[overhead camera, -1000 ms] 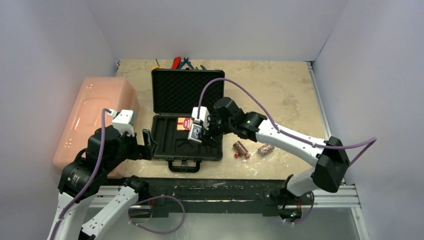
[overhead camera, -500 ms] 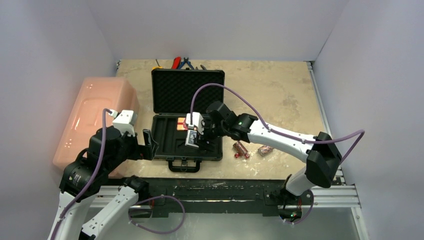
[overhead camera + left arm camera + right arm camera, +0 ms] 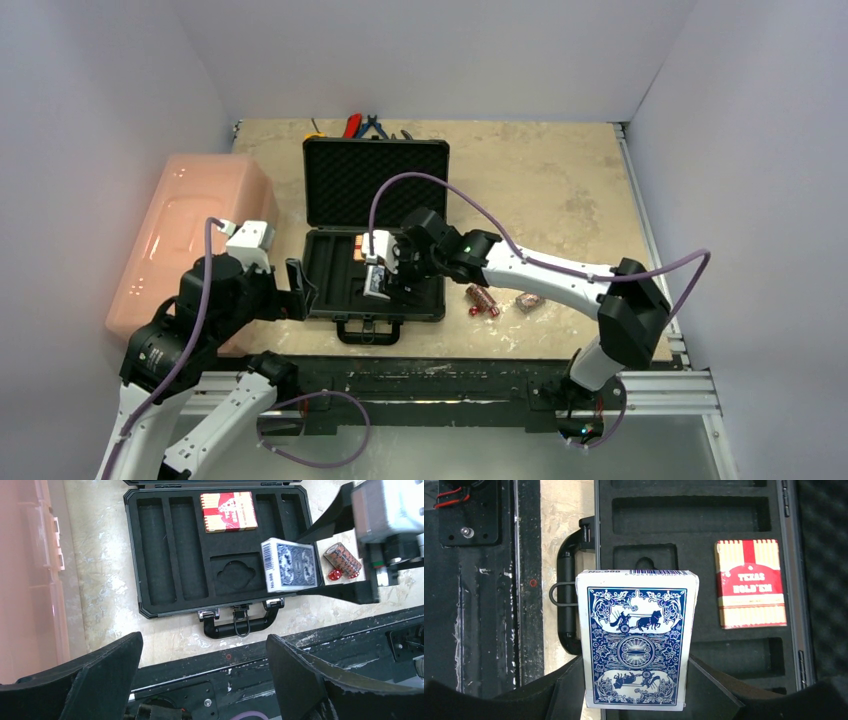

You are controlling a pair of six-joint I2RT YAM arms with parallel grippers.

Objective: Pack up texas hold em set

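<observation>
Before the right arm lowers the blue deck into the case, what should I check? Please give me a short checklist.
1. Right gripper grips blue deck by its sides: ok.
2. Lid open: ok.
3. Recess beside red deck free: ok.
4. Left gripper open, away from the recess: ok.
5. Blue deck's long side runs the same way as red deck's: ok.
6. Blue deck's height above the recess: still clearly raised.

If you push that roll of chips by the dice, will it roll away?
Probably: the chip roll is round and lies on its side on the flat table. The dice beside it might stop it. It looks stiff, not floppy.
</observation>
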